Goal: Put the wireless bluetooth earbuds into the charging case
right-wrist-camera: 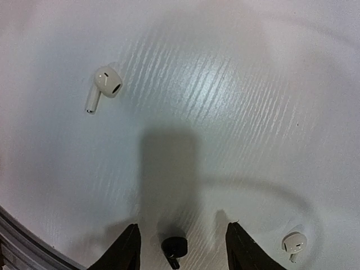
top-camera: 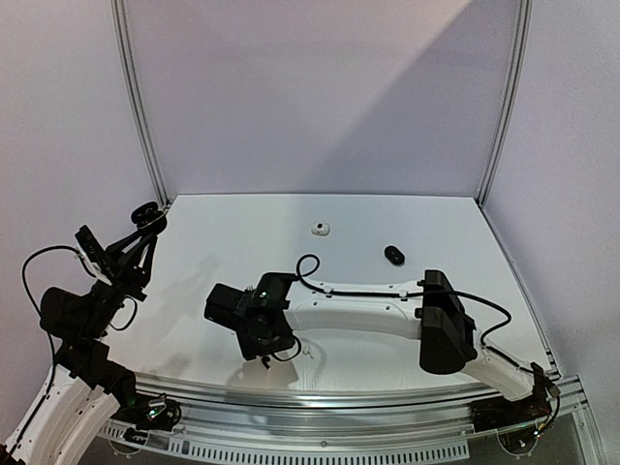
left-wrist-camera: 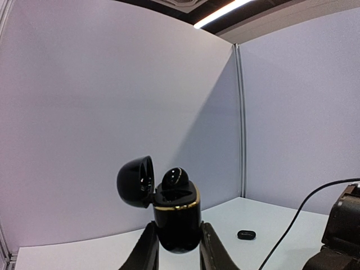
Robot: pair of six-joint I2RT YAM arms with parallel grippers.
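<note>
Right gripper (right-wrist-camera: 181, 243) is straddling small black plastic earbud (right-wrist-camera: 174, 247), half open, empty: centre before closing; left gripper (left-wrist-camera: 178, 239) is clamping glossy black charging case (left-wrist-camera: 176, 216).

A white table (top-camera: 242, 232) with a fine ribbed grain fills the booth, edged on the near side by a slotted aluminium rail (top-camera: 339, 399). Pale lavender wall panels (top-camera: 320, 87) enclose three sides, joined by slim metal corner posts (top-camera: 139, 107). Overhead glows what seems a strip light (left-wrist-camera: 222, 11). A diagonal shadow crosses the back panel.
</note>
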